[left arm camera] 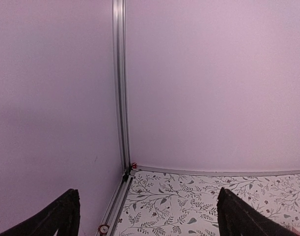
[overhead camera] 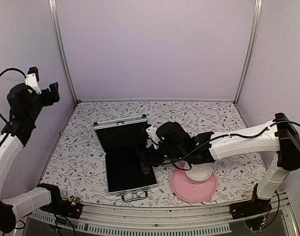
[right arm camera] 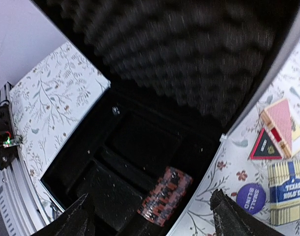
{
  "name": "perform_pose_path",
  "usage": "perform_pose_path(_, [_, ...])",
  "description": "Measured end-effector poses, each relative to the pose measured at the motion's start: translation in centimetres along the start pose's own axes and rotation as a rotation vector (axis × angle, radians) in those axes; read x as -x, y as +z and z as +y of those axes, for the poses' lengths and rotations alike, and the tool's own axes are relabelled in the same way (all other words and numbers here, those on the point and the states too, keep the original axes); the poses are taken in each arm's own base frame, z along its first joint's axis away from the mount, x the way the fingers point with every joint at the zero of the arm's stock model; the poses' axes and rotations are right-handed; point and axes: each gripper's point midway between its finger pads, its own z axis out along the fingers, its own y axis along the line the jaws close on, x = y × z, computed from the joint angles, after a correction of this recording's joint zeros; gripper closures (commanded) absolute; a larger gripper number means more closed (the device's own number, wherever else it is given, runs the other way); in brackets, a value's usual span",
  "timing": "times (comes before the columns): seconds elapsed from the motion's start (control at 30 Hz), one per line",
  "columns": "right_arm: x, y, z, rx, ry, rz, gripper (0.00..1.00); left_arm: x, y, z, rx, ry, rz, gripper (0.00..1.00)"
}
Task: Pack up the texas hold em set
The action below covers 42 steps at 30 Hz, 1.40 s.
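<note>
The silver briefcase [overhead camera: 106, 147] lies open on the table, black lining showing. In the right wrist view a dark red chip stack [right arm camera: 165, 195] lies on its side in the case [right arm camera: 140, 142] near its right edge. My right gripper [right arm camera: 152, 216] is open just above the stack, fingers either side and not touching it; from the top it hovers over the case's right edge [overhead camera: 152, 156]. Beside the case on the table lie the red/pink card box [right arm camera: 282, 124], the gold-and-dark card box [right arm camera: 287, 189] and the blue round disc [right arm camera: 251, 197]. My left gripper [overhead camera: 41, 88] is open, raised high at the far left.
A pink plate [overhead camera: 181, 189] with a white bowl [overhead camera: 199, 173] on it sits right of the case, under my right arm. A dark triangular card [right arm camera: 264, 146] lies by the card boxes. The left wrist view shows the back left corner post [left arm camera: 119, 83] and walls.
</note>
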Motion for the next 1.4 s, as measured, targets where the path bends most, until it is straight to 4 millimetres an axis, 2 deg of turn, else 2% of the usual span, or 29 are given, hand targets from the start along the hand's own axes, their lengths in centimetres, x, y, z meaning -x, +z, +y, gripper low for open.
perform_pose_path(0.07, [-2.7,0.5,-0.6,-0.004,0.020,0.077,0.17,0.0,0.0,0.0,0.001,0.000,-0.002,0.03])
perform_pose_path(0.17, [-5.0,0.8,-1.0,0.003,0.042,0.148,0.16,0.0,0.0,0.1,0.004,0.003,-0.002,0.03])
perform_pose_path(0.53, [-10.0,2.9,-1.9,-0.014,0.087,0.297,0.16,-0.8,0.4,0.1,0.012,0.028,0.017,0.03])
perform_pose_path(0.73, [-11.0,3.2,-2.8,-0.039,0.095,0.332,0.24,-0.9,0.4,0.4,0.027,0.037,0.019,0.03])
perform_pose_path(0.97, [-11.7,3.5,-3.6,-0.056,0.106,0.351,0.25,-0.8,0.4,0.4,0.030,0.042,0.016,0.03])
perform_pose_path(1.4, [-11.3,4.4,-3.7,-0.057,0.114,0.354,0.27,-0.8,0.4,0.5,0.033,0.045,0.016,0.03])
